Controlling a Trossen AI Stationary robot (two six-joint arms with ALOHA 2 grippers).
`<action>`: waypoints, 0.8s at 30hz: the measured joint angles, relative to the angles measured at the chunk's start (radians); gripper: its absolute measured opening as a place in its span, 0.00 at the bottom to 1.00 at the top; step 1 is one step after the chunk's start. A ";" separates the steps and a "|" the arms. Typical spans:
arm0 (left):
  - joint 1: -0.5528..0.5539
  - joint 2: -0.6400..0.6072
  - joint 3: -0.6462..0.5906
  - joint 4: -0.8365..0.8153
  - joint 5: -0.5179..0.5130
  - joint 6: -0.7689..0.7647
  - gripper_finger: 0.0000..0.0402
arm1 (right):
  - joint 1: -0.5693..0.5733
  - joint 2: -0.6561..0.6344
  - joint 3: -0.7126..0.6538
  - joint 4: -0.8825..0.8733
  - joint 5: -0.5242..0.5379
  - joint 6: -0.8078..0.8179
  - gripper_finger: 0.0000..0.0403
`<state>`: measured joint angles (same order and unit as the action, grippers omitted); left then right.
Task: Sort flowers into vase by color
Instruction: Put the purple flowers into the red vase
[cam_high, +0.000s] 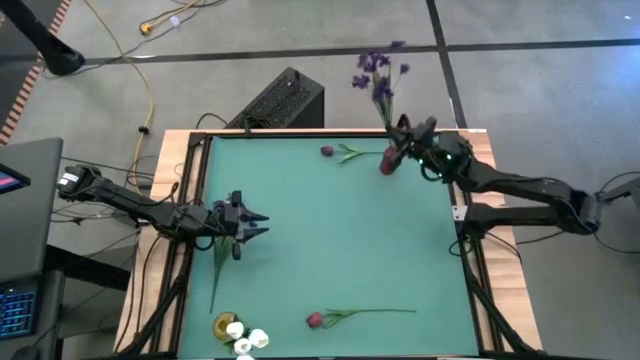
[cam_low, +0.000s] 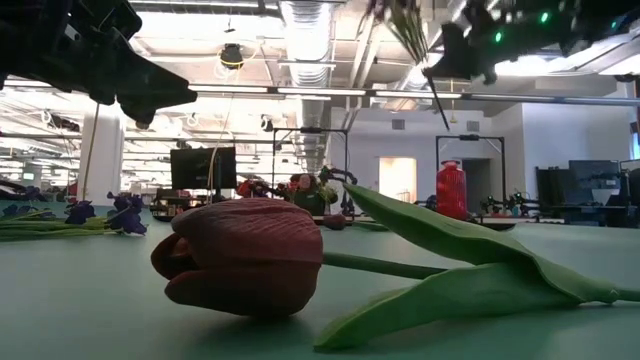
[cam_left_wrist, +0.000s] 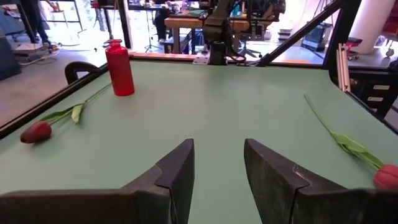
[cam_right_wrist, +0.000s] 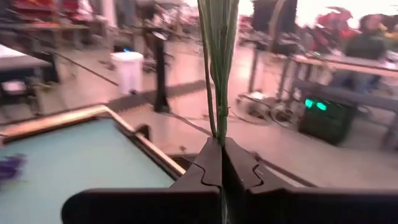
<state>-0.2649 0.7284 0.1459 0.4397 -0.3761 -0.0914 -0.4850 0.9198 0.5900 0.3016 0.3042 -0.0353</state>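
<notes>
Right gripper (cam_high: 404, 133) clamping one purple sprig (cam_high: 377, 75) — left gripper (cam_high: 255, 224) part open, two red tulips (cam_high: 327, 151)

Mat centre (cam_high: 330, 235) lies open between two red tulips (cam_high: 340, 152)

Looking straight down from overhead in the high view, whole green counter (cam_high: 330, 240) and both arms in shot. Down at counter height in the low view, facing level across into the room, jammed up close against a dark red tulip (cam_low: 245, 255). Riding the left wrist, peering forward between the left gripper (cam_left_wrist: 219, 168) and across to the red vase (cam_left_wrist: 119, 67), also caught from above and from the low view. Riding the right wrist, aimed past the right gripper (cam_right_wrist: 222, 163) over a counter corner to the room beyond.
</notes>
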 joint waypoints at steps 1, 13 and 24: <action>0.000 0.000 0.000 0.001 -0.003 0.000 0.32 | -0.025 0.006 -0.014 0.025 -0.016 0.001 0.05; 0.000 0.000 0.000 0.003 -0.005 0.000 0.32 | -0.129 0.008 -0.179 0.287 -0.077 0.027 0.05; 0.000 0.000 0.000 0.003 -0.041 0.006 0.32 | -0.146 0.055 -0.212 0.370 -0.077 0.026 0.05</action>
<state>-0.2646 0.7284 0.1459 0.4427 -0.4172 -0.0856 -0.6312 0.9752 0.3779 0.6713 0.2276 -0.0090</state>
